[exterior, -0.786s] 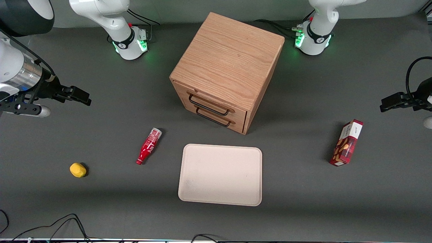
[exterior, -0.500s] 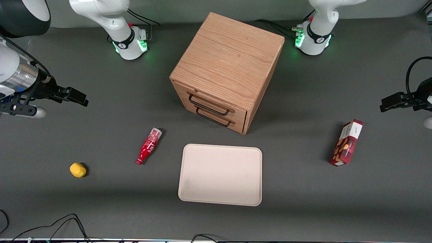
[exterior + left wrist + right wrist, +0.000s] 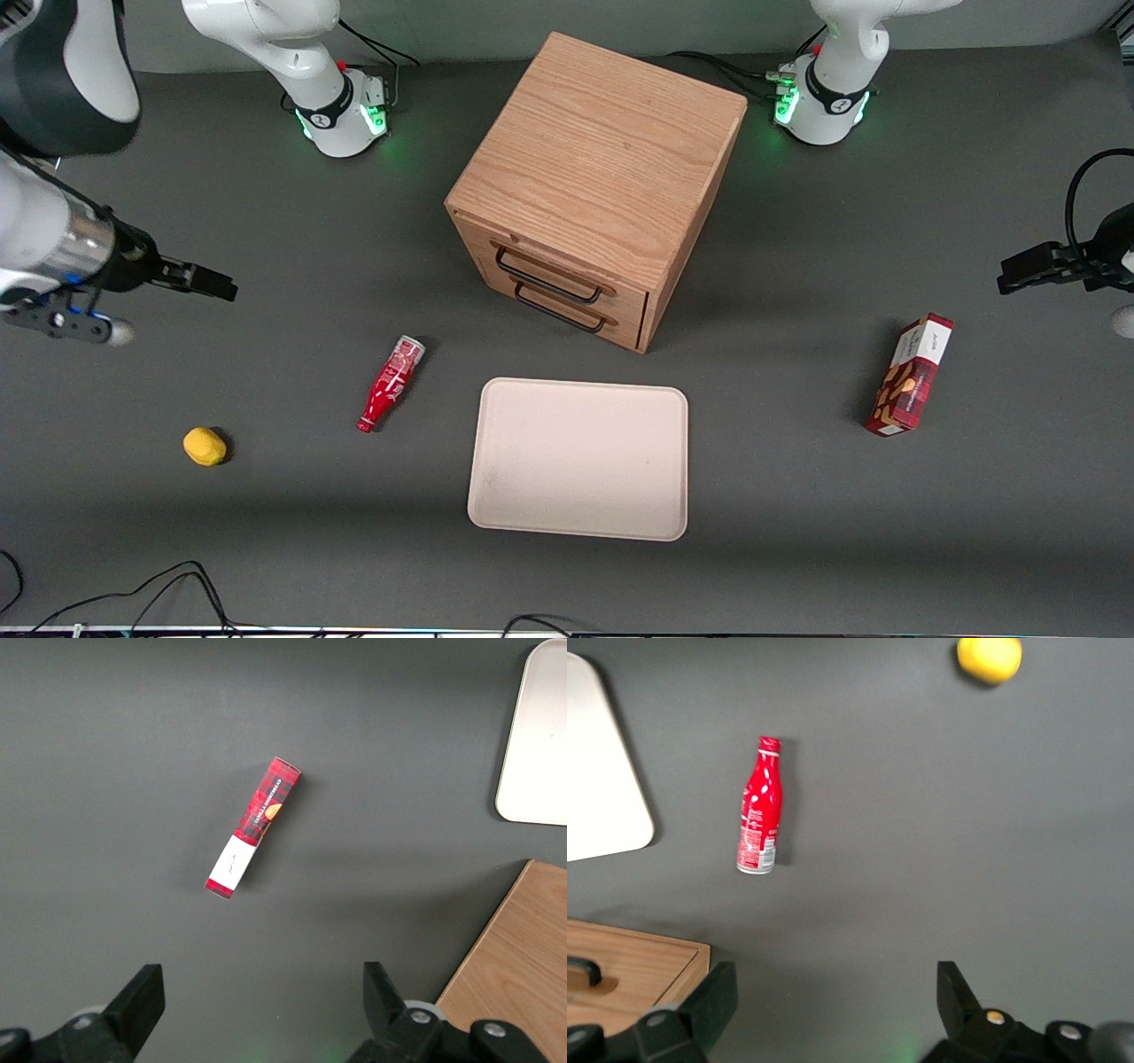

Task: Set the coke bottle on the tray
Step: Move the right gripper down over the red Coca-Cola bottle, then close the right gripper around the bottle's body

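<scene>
**Inspector:** Report the gripper.

**Assistant:** The gripper (image 3: 213, 285) hangs above the table (image 3: 974, 549) near the working arm's end, well apart from everything on the surface. In the right wrist view its two fingers (image 3: 709, 1001) stand spread wide with only bare table between them. It grips nothing.

**Inspector:** The coke bottle?

**Assistant:** The coke bottle (image 3: 391, 383) lies flat on its side on the table, cap end nearer the front camera, clear base toward the cabinet (image 3: 598, 182). It sits beside the tray (image 3: 580, 459), toward the working arm's end, close to the tray's short edge but not touching it.

**Inspector:** The tray itself?

**Assistant:** Flat on the table, in front of the cabinet's two drawers (image 3: 558, 292), nearer the front camera than the cabinet. Nothing rests on it. The task is not yet done.

**Inspector:** Other items?

**Assistant:** A small yellow object (image 3: 205, 446) lies nearer the working arm's end than the bottle, and a little nearer the front camera. A red snack box (image 3: 910, 374) lies toward the parked arm's end, well apart from the tray.
</scene>
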You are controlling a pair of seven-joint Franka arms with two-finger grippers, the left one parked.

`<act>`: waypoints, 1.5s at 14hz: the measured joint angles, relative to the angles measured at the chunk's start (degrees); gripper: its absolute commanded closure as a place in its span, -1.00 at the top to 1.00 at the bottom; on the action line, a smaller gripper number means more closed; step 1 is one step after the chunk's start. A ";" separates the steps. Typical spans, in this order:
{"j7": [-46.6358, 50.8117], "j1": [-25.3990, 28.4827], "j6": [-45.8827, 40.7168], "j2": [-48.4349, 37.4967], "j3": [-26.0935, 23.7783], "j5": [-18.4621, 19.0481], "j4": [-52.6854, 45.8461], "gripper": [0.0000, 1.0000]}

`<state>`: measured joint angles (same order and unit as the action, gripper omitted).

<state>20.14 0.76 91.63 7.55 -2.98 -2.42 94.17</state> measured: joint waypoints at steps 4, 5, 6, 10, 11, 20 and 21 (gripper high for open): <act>10.62 0.63 12.97 8.27 -2.97 -1.17 2.77 1.00; 13.29 0.82 16.87 9.73 -3.93 -1.17 4.37 1.00; 15.64 1.00 20.13 10.88 -4.75 -1.17 6.11 1.00; 21.91 2.49 33.99 13.09 -6.78 -1.13 13.91 1.00; 23.35 3.52 36.68 13.70 -6.94 -0.90 15.43 1.00; 32.63 5.90 49.41 23.16 -7.05 8.06 18.78 1.00; 33.20 5.90 49.74 23.59 -7.05 8.76 18.82 1.00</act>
<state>53.34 6.66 141.38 31.14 -10.03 6.33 112.99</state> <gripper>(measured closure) 0.000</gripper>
